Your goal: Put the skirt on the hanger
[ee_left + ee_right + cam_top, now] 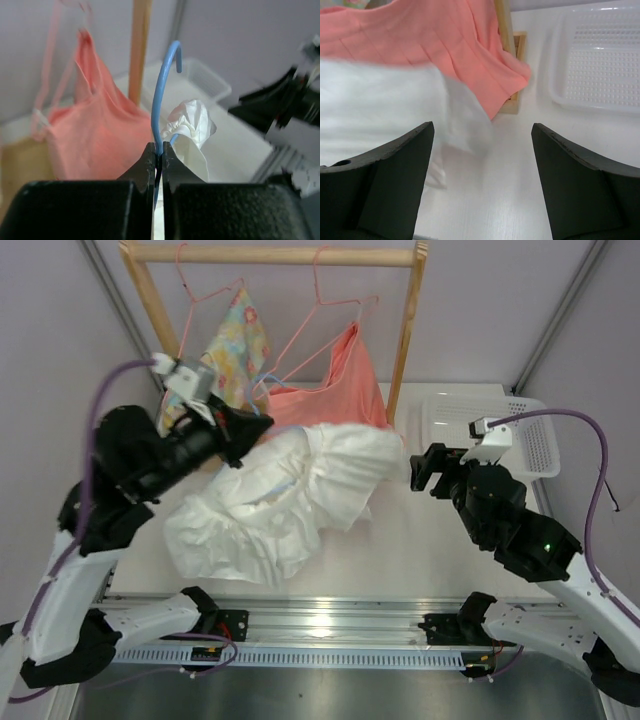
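The white skirt (285, 500) hangs bunched above the table, draped from my left gripper towards the front left. My left gripper (258, 424) is shut on the neck of the light blue hanger (161, 95), just below its hook, and holds it above the table. In the left wrist view (159, 148) the hook points up and skirt fabric (192, 125) hangs on the wire beyond the fingers. The rest of the hanger is partly hidden under the skirt. My right gripper (414, 468) is open and empty, just right of the skirt's edge (385, 100); its jaws (481, 128) stand wide apart over the table.
A wooden rack (275, 255) at the back carries pink wire hangers (320, 310) with a floral garment (238, 345) and a salmon garment (340, 390), which also shows in both wrist views (95, 130) (445, 40). A white perforated tray (500, 430) sits back right.
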`<state>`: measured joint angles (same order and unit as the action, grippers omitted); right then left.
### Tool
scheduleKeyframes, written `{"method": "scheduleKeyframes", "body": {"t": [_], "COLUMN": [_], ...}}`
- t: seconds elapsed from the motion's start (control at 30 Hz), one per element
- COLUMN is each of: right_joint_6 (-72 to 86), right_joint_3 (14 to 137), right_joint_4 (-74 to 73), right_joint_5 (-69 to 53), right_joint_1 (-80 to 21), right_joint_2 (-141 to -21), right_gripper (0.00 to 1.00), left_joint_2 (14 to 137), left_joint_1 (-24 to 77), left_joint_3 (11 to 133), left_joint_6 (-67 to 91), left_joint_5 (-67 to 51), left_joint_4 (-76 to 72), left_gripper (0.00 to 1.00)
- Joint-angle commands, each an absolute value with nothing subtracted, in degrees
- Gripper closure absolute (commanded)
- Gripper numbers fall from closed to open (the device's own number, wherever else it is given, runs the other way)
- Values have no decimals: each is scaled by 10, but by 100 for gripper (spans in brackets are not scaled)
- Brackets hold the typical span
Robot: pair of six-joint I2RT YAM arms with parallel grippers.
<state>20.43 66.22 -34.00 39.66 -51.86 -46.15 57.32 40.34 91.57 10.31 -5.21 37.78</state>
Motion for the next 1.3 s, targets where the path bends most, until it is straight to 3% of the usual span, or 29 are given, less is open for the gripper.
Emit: {"method": "scheduleKeyframes", "body": {"t": [0.0, 0.2, 0.43, 0.83, 1.03, 1.27], "right_joint_6": [199, 185, 192, 195, 198, 199], "right_joint_3": [707, 770, 767, 717, 701, 690], "right_joint_4": [-352, -348, -330, -314, -310, -304], "right_joint_5": [371, 328, 261, 218, 211, 200], "right_joint_1": [-498, -461, -436, -402, -394, -386], "right_joint_2": [-476, -538, -580, -587, -585, -586], "right_gripper": [15, 15, 15, 15, 15, 15], "left_joint_2": [577, 519, 555, 603, 668, 714], "left_joint_1": [401, 401, 401, 401, 402, 402], "left_joint_3": [1038, 1077, 1242, 1267, 1320, 1266], "left_joint_6": [112, 131, 82, -87, -143, -154], "left_joint_5": [58, 97, 236, 391, 351, 285], "left_joint_4": [455, 393, 403, 286, 303, 321], "left_gripper": [100, 100, 100, 100, 100, 100]}}
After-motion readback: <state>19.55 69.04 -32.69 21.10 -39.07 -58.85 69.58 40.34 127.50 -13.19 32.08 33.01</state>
